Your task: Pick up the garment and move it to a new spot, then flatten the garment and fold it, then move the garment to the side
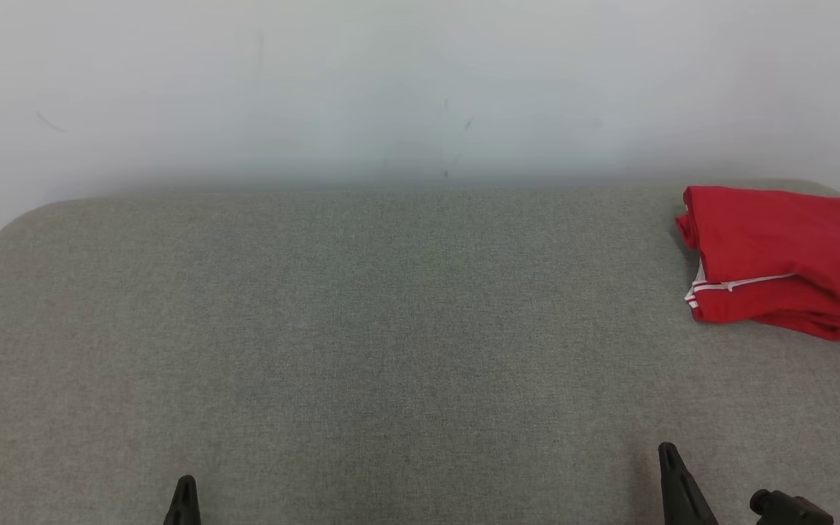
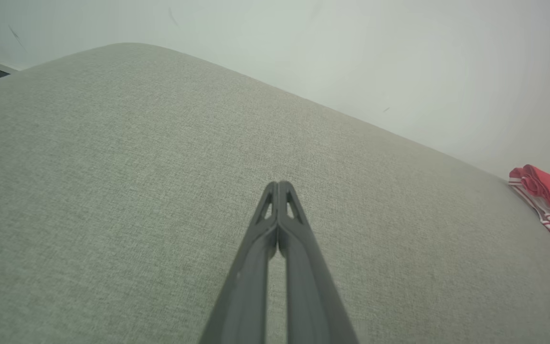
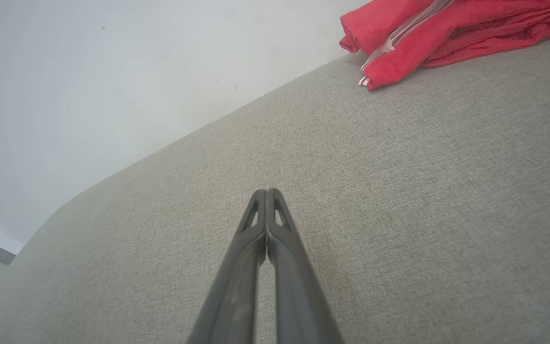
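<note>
- The red garment (image 1: 784,262) lies in a folded bundle at the far right corner of the grey padded surface (image 1: 391,328), close to the white wall (image 1: 391,87) and well apart from both grippers.
- The left gripper (image 1: 187,483) and the right gripper (image 1: 669,450) sit low at the near edge, each with its two fingers pressed together and holding nothing.
- Judged from this, the folding and the move to the side look done — the last step seems finished, or nearly so.
- If anything is left, it would be a check that the bundle is tidy. Any further tidying would call for the right arm to reach far forward and to the right, with its fingers parted first.
- The garment's right side is cut off by the edge of the head view, so its full outline cannot be told.
- What kind of garment it is stays unclear — only red cloth with thin white stripes shows.
- A dark part (image 1: 788,507) beside the right gripper is cut off at the bottom edge and hard to make out.
</note>
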Robot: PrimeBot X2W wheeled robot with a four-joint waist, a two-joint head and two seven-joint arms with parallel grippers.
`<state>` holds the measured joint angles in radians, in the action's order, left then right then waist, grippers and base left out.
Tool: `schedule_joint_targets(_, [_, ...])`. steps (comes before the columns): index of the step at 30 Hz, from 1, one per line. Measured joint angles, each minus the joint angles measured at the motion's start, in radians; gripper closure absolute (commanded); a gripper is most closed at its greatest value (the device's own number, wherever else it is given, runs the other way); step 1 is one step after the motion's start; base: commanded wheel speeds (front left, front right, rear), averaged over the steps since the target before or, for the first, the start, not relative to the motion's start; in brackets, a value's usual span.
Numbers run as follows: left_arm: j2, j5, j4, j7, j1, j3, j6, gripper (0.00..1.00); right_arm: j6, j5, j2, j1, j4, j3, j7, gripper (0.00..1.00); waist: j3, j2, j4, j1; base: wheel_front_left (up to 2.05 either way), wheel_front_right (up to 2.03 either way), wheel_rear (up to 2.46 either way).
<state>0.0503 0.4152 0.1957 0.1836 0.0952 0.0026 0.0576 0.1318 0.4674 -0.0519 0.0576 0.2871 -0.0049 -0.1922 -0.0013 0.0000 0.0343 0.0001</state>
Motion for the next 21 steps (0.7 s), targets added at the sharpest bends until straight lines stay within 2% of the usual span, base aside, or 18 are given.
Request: schedule_joint_targets(21, [0.0, 0.332, 0.015, -0.081, -0.054, 0.031, 0.022, 1.0, 0.0, 0.322, -0.002, -0.042, -0.011, -0.025, 0.079, 1.0, 0.001, 0.0, -0.007, 0.0, 0.0, 0.0, 0.0])
